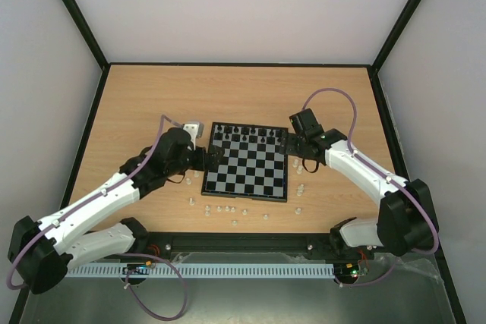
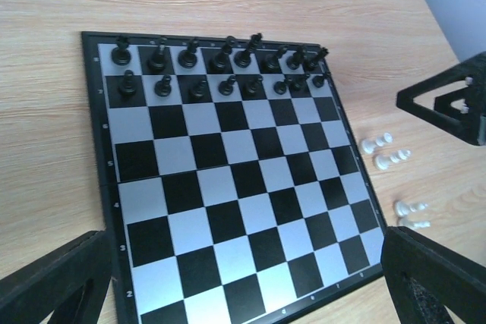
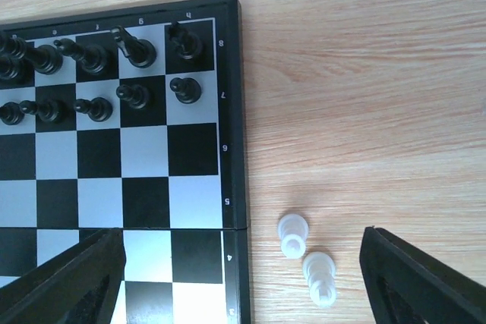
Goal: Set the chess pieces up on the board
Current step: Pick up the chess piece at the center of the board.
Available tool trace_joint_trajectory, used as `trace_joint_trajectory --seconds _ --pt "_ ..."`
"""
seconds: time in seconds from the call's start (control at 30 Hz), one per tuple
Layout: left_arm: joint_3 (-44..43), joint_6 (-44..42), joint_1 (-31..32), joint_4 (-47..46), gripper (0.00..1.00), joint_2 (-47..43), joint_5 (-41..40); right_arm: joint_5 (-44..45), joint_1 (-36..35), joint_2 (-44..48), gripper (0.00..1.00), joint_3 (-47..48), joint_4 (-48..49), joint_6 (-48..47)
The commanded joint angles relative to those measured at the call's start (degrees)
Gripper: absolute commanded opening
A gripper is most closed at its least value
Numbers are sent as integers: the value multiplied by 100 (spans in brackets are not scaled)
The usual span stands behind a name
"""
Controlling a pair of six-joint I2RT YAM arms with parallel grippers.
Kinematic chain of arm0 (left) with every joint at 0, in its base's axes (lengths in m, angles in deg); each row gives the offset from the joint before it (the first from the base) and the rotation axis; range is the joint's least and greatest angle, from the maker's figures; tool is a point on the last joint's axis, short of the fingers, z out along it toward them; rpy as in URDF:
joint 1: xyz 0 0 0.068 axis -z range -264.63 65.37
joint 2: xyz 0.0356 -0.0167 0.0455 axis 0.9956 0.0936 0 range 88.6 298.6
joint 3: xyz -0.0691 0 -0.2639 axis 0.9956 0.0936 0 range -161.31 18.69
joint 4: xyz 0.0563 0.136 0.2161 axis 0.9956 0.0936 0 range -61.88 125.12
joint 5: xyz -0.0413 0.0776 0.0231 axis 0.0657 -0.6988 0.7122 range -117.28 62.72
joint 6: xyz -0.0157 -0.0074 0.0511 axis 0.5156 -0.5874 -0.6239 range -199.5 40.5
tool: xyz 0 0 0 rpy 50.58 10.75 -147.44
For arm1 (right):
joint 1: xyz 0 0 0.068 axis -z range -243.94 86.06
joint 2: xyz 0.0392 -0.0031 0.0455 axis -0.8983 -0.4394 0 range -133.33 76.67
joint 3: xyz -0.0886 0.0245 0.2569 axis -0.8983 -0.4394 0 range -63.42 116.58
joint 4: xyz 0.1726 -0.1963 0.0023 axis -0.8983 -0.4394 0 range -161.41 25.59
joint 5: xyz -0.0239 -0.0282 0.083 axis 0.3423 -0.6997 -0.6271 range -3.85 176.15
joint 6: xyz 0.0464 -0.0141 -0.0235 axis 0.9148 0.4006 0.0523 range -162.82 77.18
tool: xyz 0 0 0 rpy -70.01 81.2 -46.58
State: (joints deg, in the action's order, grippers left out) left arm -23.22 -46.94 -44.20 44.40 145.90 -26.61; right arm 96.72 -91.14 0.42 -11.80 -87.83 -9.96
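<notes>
Chess pieces (image 2: 188,57) status: the black set (image 2: 247,51) is on the board (image 1: 250,176), filling the two far rows, which the right wrist view shows labelled 8 and 7 along the edge. You get eight pieces in each row in the left wrist view, all standing. The white pieces (image 2: 392,158) you can see are all on the table (image 1: 137,104), not on the squares: a loose scatter along the board's near edge, a few beside its right edge, and a few off its left edge. Two white pawns (image 3: 292,233) sit just right of the board near row 4, close together; I can't tell for sure whether they're upright or tipped. The board itself lies flat at mid-table, between the two arms. The left gripper (image 2: 243,271) is at the board's left side, its camera looking across the squares, fingers spread wide, nothing between them. The right gripper (image 3: 243,271) is at the board's far-right corner, fingers also well apart, straddling the board's right edge and the two pawns from above, touching neither as far as you can see.
</notes>
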Motion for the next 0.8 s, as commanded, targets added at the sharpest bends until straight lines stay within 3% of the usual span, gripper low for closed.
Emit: trace_joint_trajectory --seconds 0.0,0.27,0.6,0.77 --pt "74 33 145 -240 100 -50 248 106 22 47 81 71 -448 172" --pt "177 7 161 -397 100 -137 513 -240 22 139 63 -377 -476 592" --pt "272 5 159 -555 99 -186 713 203 21 435 59 -751 -881 890" --pt "248 -2 159 -518 99 -187 696 57 22 246 48 -812 -721 828"
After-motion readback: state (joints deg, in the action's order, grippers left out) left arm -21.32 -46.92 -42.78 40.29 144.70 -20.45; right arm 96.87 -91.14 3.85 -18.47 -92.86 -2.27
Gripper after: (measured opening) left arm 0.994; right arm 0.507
